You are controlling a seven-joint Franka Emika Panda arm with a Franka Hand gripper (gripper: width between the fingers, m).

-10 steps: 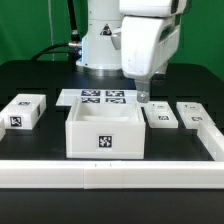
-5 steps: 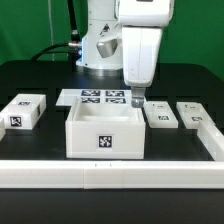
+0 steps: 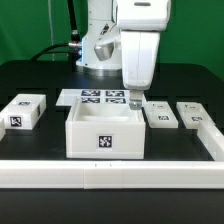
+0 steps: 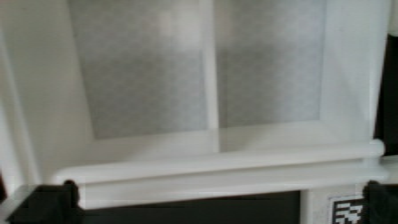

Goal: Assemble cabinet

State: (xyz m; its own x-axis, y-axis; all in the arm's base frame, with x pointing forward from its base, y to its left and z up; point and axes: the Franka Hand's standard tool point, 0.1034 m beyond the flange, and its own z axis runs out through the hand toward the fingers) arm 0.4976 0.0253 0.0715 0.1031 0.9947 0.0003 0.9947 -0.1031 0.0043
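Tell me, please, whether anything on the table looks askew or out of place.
Nothing stands out. The cabinet stands upright and square to the rail, the small blocks lie flat beside it, and the pincer hangs over its rear corner.

Open-topped white square cabinet (image 3: 105,131), upright on black table, tag facing front.

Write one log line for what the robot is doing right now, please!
tool: open | place: at cabinet far rim | holding: nothing
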